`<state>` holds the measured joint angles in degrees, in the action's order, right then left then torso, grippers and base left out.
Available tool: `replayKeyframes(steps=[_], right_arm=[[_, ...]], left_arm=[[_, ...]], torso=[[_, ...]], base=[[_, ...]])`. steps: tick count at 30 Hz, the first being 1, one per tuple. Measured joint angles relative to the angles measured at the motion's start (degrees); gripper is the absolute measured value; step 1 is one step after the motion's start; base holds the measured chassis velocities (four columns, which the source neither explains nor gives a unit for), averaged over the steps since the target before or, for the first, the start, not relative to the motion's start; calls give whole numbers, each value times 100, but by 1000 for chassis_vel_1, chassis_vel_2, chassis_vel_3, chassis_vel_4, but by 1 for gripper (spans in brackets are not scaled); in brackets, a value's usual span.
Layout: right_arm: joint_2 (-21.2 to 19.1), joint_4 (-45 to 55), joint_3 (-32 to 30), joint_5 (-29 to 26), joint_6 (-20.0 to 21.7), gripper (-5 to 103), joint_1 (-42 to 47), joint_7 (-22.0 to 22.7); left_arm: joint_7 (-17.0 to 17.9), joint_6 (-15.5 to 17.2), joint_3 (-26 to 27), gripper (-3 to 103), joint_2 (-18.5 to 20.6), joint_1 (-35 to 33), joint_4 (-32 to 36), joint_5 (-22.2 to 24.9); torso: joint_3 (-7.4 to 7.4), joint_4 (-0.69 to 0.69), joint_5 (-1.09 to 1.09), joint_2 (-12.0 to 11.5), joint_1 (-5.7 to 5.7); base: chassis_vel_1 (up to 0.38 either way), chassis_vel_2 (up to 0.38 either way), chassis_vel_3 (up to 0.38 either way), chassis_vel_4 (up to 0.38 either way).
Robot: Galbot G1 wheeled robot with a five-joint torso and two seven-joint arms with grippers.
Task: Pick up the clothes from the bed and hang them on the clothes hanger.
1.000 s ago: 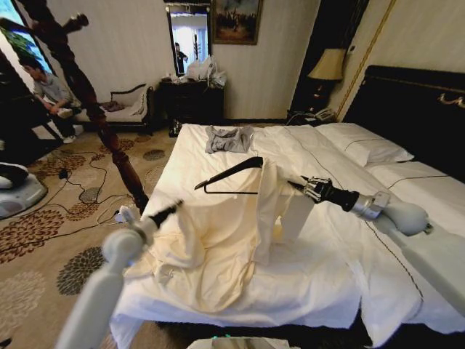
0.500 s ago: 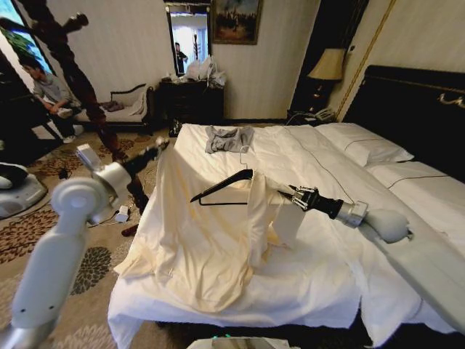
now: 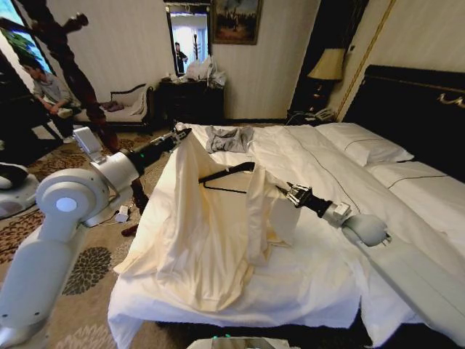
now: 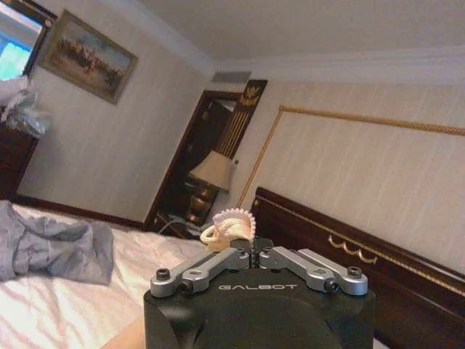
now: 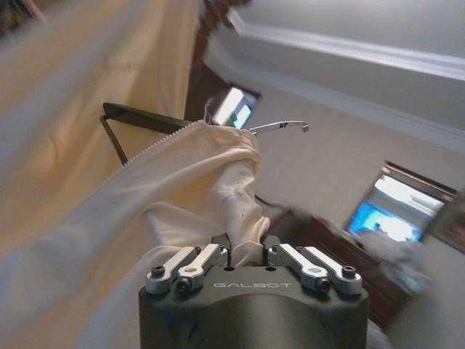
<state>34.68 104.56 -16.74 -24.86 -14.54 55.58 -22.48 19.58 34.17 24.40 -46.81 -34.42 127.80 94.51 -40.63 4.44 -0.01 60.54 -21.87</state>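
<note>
The bed (image 3: 341, 167) is wide and flat under smooth white sheets, with a tall black headboard at its far right corner; the clothes (image 3: 207, 225), a cream shirt of thin, limp fabric, are draped from the bed's left edge toward its middle, lifted at two points and sagging in soft folds between; the clothes hanger (image 3: 227, 174) is a rigid black shape with thick shoulders, partly inside the shirt near the far end, its hook free.

The left gripper (image 3: 180, 134) is above the far left corner, fingers pressed together on a small scalloped bit of cloth; the right gripper (image 3: 290, 194) is over the bed's middle, pinching a bunched fold.

The likely failure: both holds are small nips of slippery fabric, so a pull could tear one free and drop the shirt; the hanger seems only loosely caught, so it may tip out, or its hook may snag the sheet.
</note>
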Motion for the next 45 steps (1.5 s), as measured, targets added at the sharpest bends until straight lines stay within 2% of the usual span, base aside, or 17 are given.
replayKeyframes(steps=[7,12,16,21,28,33,34,35,37,39,43,45], right_arm=[[248,35,601,-152,-184,18,-375,-344],[419,-241,920,267,-254,18,-615,-359],[601,-545,1093,792,-302,18,-722,-185],[706,-718,1249,949,-473,18,-879,-182],[938,-794,1681,329,-804,18,-1417,-282],[1031,-727,1842,-227,-949,18,-1683,-488],[1043,-715,1849,-300,-964,18,-1700,-505],[1043,-715,1849,-300,-964,18,-1700,-505],[1057,-697,1843,-410,-1020,18,-1699,-531],[1056,-693,1817,-429,-1045,18,-1678,-538],[1037,-676,1661,-674,-1048,18,-1591,-548],[1031,-669,1626,-762,-1029,18,-1584,-542]], left_arm=[[-149,-11,-491,1,19,154,-272,-310],[-163,-14,-706,1,59,377,-409,-334],[-222,-11,-800,1,110,600,-441,-258],[-361,9,-951,1,205,720,-454,-266],[-620,73,-1564,1,274,703,-349,-569],[-606,119,-1893,0,247,635,-315,-905],[-595,159,-1904,6,240,613,-283,-918],[-595,159,-1904,6,240,613,-283,-918],[-528,253,-1881,17,243,565,-160,-902],[-494,298,-1834,17,266,528,-81,-867],[-552,498,-1427,38,533,151,420,-697],[-592,512,-1341,38,611,47,536,-681]], torso=[[0,1,1,0,0],[-1,1,0,0,-1],[0,2,1,0,0],[0,2,1,0,-1],[0,0,1,0,0],[-1,0,0,0,-1],[-1,1,0,0,-1],[-1,1,0,0,-1],[0,2,1,0,-1],[0,2,1,0,-1],[0,2,1,0,-1],[0,1,2,0,-1]], base=[[0,0,0,0],[0,0,0,0],[0,0,0,0],[0,0,0,0],[0,0,0,0],[0,0,0,0],[0,0,0,0],[0,0,0,0],[0,0,0,0],[0,0,0,0],[0,0,0,0],[0,0,0,0]])
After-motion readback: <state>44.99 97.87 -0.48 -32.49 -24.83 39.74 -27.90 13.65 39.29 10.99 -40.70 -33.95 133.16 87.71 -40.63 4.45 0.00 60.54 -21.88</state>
